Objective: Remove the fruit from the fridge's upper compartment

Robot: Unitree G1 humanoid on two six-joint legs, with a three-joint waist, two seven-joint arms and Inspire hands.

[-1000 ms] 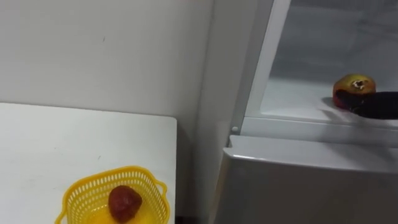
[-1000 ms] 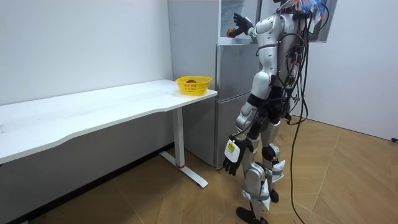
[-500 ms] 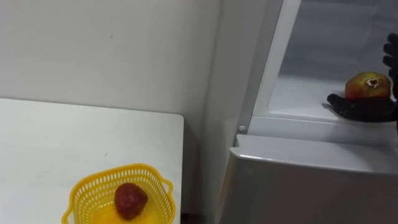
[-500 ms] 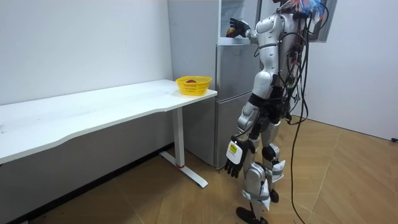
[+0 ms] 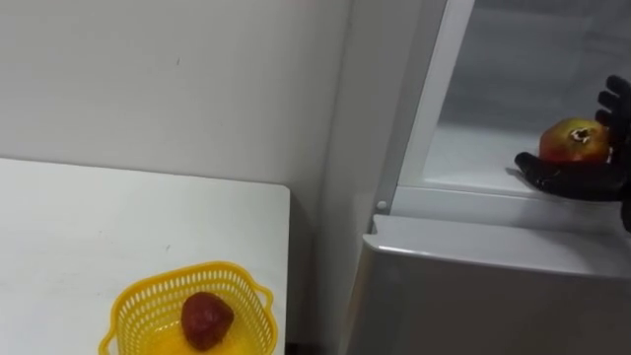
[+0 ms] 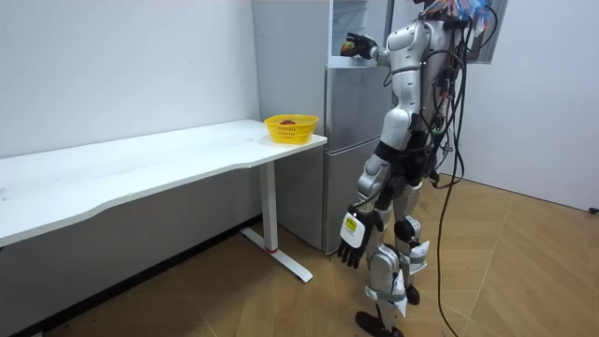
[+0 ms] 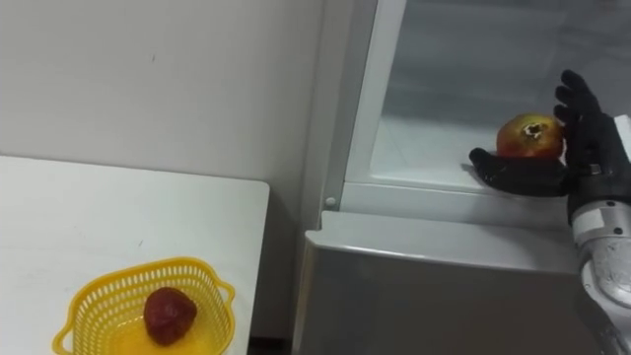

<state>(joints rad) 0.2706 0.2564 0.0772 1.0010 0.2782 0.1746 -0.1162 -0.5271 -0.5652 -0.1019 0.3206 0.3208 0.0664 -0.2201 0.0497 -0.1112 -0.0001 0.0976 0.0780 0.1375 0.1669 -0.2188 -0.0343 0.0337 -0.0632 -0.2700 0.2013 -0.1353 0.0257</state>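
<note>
Inside the upper fridge (image 7: 419, 138), the right hand (image 7: 577, 168) is open at a fruit (image 7: 530, 136), thumb low beside it, fingers (image 7: 584, 108) upright behind (grasp not yet made); drawing it out remains, I judge.

The room is closed off by plain white walls (image 6: 122, 65), and the floor (image 6: 524, 271) is laid with light wooden boards in a slanting pattern. A long white tabletop (image 6: 140, 173) is set along the wall on the room view's left and is carried by white legs (image 6: 271, 206). A tall grey fridge (image 6: 348, 140) is placed just beside its far end, against the wall. Soft, even light is cast throughout.
</note>
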